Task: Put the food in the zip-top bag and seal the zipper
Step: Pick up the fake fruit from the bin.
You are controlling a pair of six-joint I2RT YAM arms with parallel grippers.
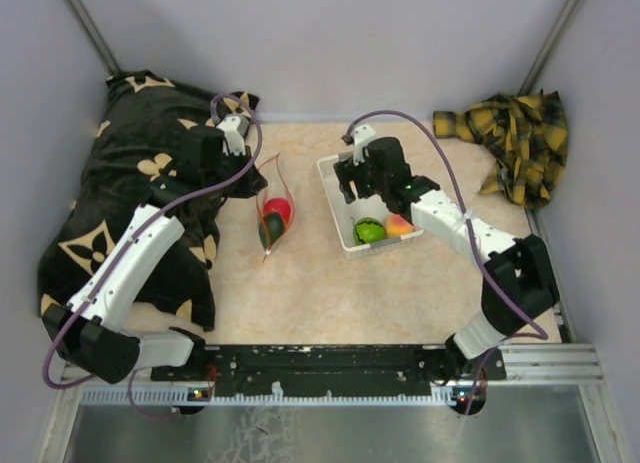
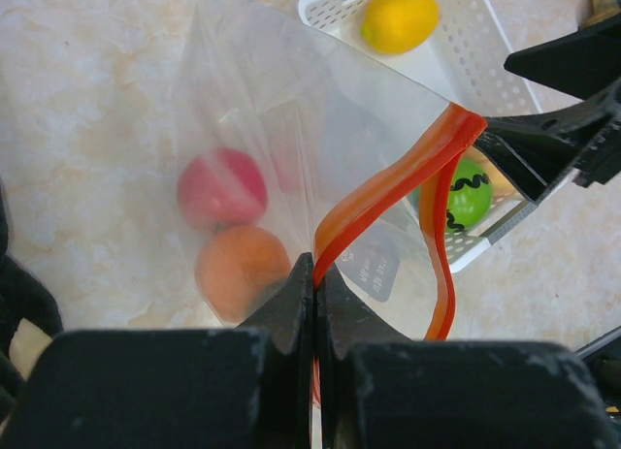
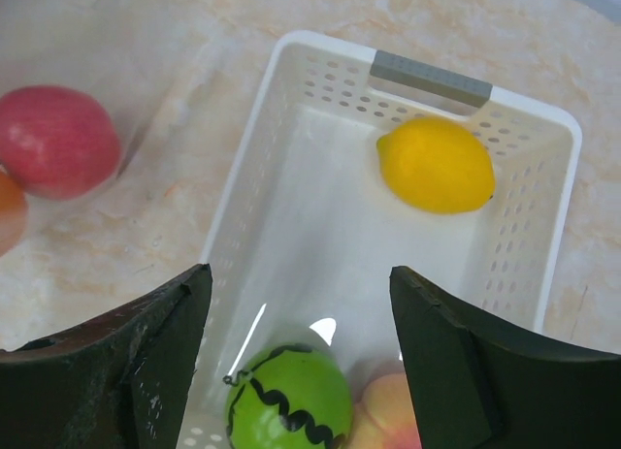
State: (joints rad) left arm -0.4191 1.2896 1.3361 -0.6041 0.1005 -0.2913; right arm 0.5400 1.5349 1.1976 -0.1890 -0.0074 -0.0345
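1. A black cushion (image 1: 130, 183) with gold flower and monogram motifs lies along the table's left edge. I cannot make out any letters on it.
2. The left gripper (image 2: 315, 274) is closed tight on the zipper (image 2: 388, 182), pinching the red-orange strip between its fingertips. It holds that edge up over the middle of the table (image 1: 300, 303).
3. The zip-top bag (image 1: 272, 218) hangs from that pinch, with its mouth gaping towards the basket. A small grey label (image 2: 374, 270) on the plastic carries print too blurred to read.
4. Inside the bag lie the red apple (image 2: 221, 187) and, just beside it, the orange (image 2: 243, 265), both beyond the left jaws.
5. The white basket (image 1: 335, 203) stands right of the bag, towards the far edge.
6. The right gripper (image 3: 299, 274) hovers over the basket with its jaws wide and nothing between them.
7. The lemon (image 3: 437, 165) lies at the handle end of the basket, ahead of those jaws.
8. The toy watermelon (image 3: 291, 400), marked with a black wavy line, and the peach (image 3: 388, 410) touching it, sit below the jaws.
9. A yellow-and-black plaid cloth (image 1: 515, 138) is bunched in the far right corner.
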